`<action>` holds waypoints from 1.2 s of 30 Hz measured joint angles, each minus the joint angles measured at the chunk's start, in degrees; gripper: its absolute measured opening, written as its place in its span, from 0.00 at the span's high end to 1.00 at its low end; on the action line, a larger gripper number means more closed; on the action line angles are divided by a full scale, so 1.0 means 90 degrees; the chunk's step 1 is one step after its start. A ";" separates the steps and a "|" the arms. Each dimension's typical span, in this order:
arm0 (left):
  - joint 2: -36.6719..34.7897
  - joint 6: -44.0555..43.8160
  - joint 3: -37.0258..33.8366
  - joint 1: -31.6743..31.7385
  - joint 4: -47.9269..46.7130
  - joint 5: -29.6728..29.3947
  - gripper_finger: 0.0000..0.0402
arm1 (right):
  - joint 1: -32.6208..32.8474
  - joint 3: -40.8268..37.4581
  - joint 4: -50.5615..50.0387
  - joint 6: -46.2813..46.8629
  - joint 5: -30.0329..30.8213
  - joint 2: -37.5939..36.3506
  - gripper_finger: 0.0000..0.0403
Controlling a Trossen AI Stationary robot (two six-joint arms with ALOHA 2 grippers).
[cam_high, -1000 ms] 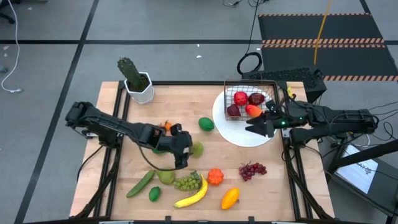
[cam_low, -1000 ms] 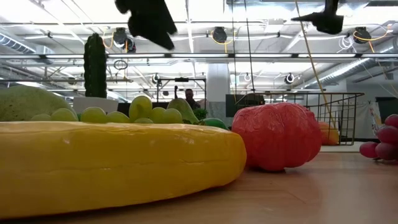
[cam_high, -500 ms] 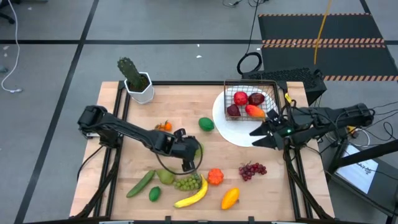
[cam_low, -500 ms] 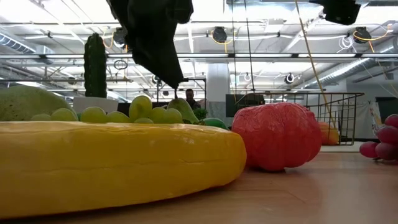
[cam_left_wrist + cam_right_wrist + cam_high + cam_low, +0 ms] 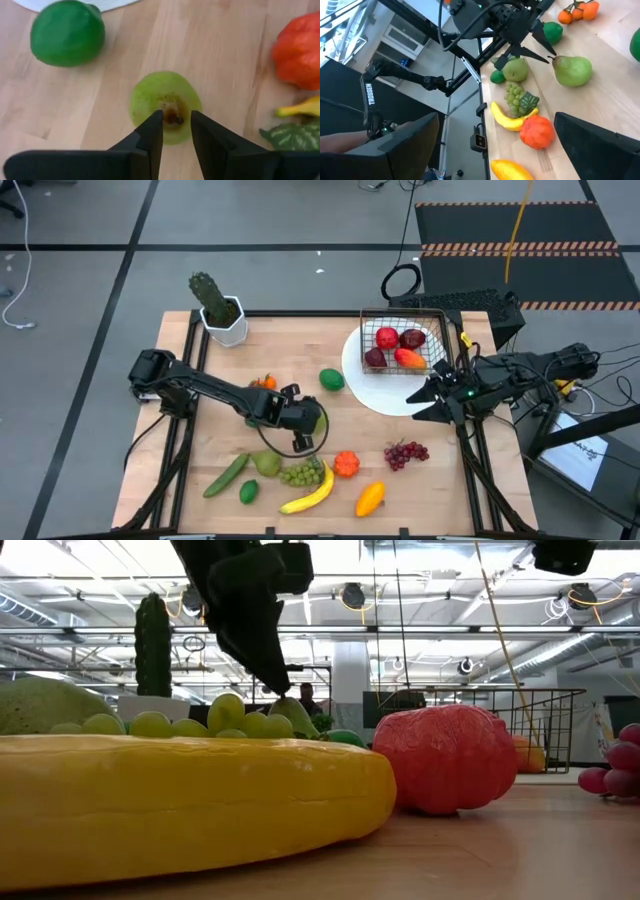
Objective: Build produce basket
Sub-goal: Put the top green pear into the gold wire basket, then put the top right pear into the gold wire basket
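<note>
The green toy pear [image 5: 165, 106] stands on the wooden table [image 5: 300, 345] near the middle, its brown stem between the left gripper's [image 5: 176, 122] narrowly parted fingers. The square wire-mesh basket [image 5: 403, 340] on the white round plate [image 5: 385, 395] holds red fruit; the right gripper [image 5: 428, 393] hovers beside it, fingers spread wide.

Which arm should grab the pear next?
Left. The left gripper already hangs right over the pear, its fingers either side of the stem. The right gripper waits open over the white plate, beside the basket.
</note>
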 joint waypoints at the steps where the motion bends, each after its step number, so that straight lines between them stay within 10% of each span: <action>1: 0.0030 0.0066 0.0000 0.0002 0.0031 0.0008 0.75 | 0.0000 0.0000 0.0000 -0.0002 0.0025 0.0021 0.03; 18: 0.0186 0.0725 -0.0004 0.0051 0.0718 0.0208 0.98 | -0.0007 0.0000 0.0186 0.0718 0.2173 0.0355 0.03; 36: -0.1914 0.1817 0.0002 0.0670 0.0660 0.1239 0.99 | 0.0030 -0.0002 0.2418 0.0242 0.3656 0.2022 0.03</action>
